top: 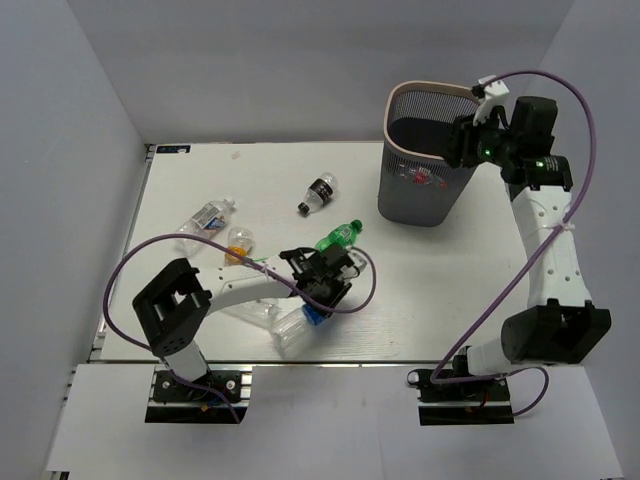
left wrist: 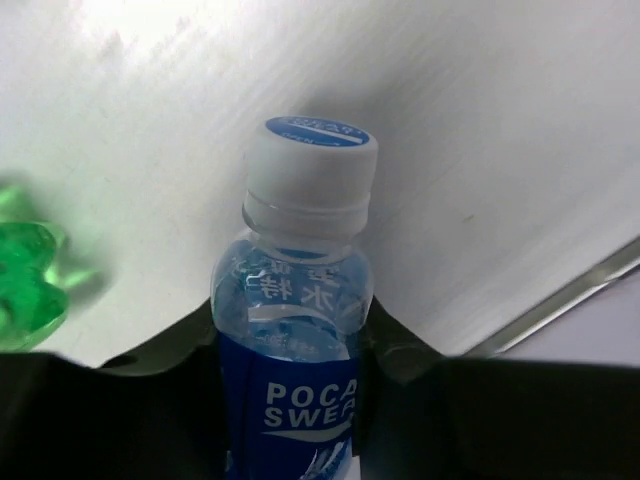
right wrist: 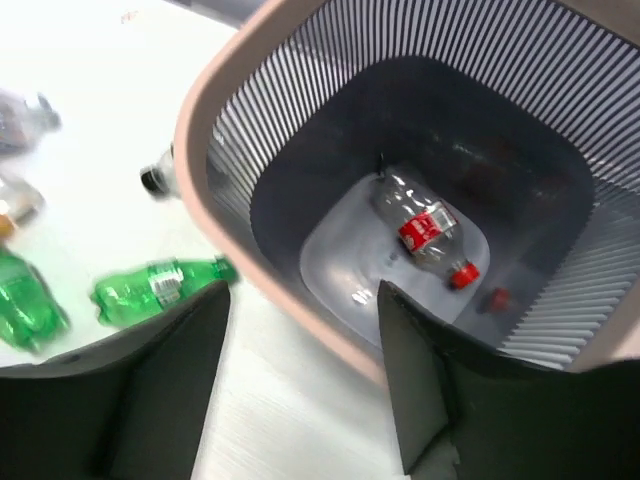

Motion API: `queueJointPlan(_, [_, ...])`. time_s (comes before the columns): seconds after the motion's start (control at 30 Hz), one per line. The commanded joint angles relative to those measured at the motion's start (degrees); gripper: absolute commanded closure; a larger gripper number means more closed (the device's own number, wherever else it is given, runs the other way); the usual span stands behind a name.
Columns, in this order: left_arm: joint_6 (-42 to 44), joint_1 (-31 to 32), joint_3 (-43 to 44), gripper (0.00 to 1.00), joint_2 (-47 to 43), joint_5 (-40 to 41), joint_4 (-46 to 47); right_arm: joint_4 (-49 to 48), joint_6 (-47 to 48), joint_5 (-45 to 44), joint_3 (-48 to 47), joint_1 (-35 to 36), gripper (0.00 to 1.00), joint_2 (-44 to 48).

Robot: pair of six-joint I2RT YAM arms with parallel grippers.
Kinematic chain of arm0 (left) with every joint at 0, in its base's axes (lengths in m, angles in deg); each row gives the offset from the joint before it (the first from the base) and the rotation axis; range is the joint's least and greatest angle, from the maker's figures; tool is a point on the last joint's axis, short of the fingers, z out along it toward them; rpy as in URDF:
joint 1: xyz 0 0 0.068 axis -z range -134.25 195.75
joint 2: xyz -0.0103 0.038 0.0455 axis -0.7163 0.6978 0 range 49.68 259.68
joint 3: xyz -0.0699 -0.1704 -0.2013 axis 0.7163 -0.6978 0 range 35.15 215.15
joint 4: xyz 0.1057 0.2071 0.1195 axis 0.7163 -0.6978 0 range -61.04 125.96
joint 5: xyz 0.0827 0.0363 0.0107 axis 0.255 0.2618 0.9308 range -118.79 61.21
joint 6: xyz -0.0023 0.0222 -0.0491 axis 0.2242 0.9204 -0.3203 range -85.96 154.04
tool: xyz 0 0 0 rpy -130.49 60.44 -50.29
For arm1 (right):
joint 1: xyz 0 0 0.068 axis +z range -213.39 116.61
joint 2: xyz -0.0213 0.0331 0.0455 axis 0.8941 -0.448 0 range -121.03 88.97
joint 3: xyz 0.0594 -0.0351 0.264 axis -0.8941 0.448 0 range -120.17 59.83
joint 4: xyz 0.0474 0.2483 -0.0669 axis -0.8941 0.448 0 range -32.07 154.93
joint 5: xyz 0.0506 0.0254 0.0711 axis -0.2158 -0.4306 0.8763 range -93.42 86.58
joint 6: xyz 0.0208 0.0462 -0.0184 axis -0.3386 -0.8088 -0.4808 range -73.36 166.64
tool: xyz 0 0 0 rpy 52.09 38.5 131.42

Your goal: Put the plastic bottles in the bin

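From my station, the bin [top: 422, 195] stands at the far right of the worktop [top: 450, 290]. It holds one clear bottle with a red label and red cap [right wrist: 428, 232], lying on its side on the bottom (a small red spot beside it is too blurred to identify). The right end effector [right wrist: 300, 300] hangs over the bin's rim, fingers spread, nothing between them. The left end effector [left wrist: 290, 375] is clenched around a blue-labelled bottle [left wrist: 300, 290] with a white cap, near the front middle of the worktop, well apart from the bin. A green bottle [top: 338, 237], a black-capped bottle [top: 318, 193] and an orange-capped bottle [top: 240, 243] lie loose on the worktop.
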Motion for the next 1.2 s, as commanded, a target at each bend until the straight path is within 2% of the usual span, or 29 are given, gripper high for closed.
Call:
queueJointPlan(0.0, [-0.3,0.5,10.2,0.76,-3.9,0.0,-0.4,-3.6,-0.7,6.9,4.1,-2.2,0.67,4.5])
queueJointPlan(0.07, [0.4,0.5,14.8,0.77,-5.2,-1.6,0.7,-3.8,0.6,8.0,8.6,-3.1,0.99,7.5])
queueJointPlan(0.17, [0.9,-0.7,24.0,0.77,-6.0,-2.8,3.3,-3.0,4.2,10.6,15.6,-4.4,1.00,10.5])
queueJointPlan(0.27, [3.3,-1.4,35.4,0.77,-3.3,2.2,3.3,-2.5,6.9,11.4,23.0,-5.7,1.00,15.1])
queueJointPlan(0.3, [4.3,-1.4,41.8,0.78,-2.0,3.2,3.3,-3.6,7.2,11.4,25.7,-6.3,1.00,18.5])
queueJointPlan(0.37, [5.5,-2.6,51.3,0.78,2.0,4.0,4.7,-3.7,8.8,11.2,28.6,-7.2,0.58,20.2])
queueJointPlan(0.43, [6.6,-3.4,57.4,0.78,5.1,4.5,6.2,-2.6,11.0,12.0,30.1,-8.1,0.47,22.8])
queueJointPlan(0.47, [6.6,-4.2,63.3,0.78,6.7,4.5,6.9,-2.2,11.4,11.8,30.4,-8.1,0.50,23.3])
queueJointPlan(0.5, [7.1,-4.2,66.1,0.80,9.9,5.0,7.9,-1.9,11.4,11.0,31.3,-8.7,0.63,24.2])
queueJointPlan(0.53, [7.1,-5.6,68.5,0.80,11.4,5.0,8.9,-1.7,12.2,10.6,31.8,-8.8,1.00,24.7])
queueJointPlan(0.57, [7.1,-5.6,72.3,0.80,12.7,5.0,9.9,-1.6,12.5,10.0,32.6,-8.9,1.00,25.5])
queueJointPlan(0.63, [7.1,-7.5,73.2,0.81,14.5,4.4,15.9,0.6,16.8,11.2,33.8,-9.6,1.00,27.0])
queueJointPlan(0.67, [6.5,-7.5,72.1,0.81,15.3,4.4,18.7,3.0,18.1,14.4,34.7,-9.5,1.00,27.3])
queueJointPlan(0.7, [5.5,-8.4,71.0,0.81,15.3,3.6,25.3,4.3,20.9,15.6,35.5,-9.5,1.00,27.6])
queueJointPlan(0.83, [1.2,-9.8,66.2,0.81,17.5,2.5,41.2,13.8,29.6,19.5,39.1,-9.4,1.00,27.8])
queueJointPlan(0.9, [-1.1,-10.4,70.1,0.83,20.7,1.7,45.9,15.6,33.6,19.4,41.8,-9.2,1.00,28.1])
queueJointPlan(1.03, [-8.8,-12.2,78.5,0.83,26.5,-0.4,48.4,16.1,38.2,18.1,46.0,-9.3,1.00,29.9])
queueJointPlan(1.17, [-16.6,-13.4,74.1,0.83,26.5,-0.4,55.0,16.0,39.0,18.2,49.6,-9.2,1.00,32.0])
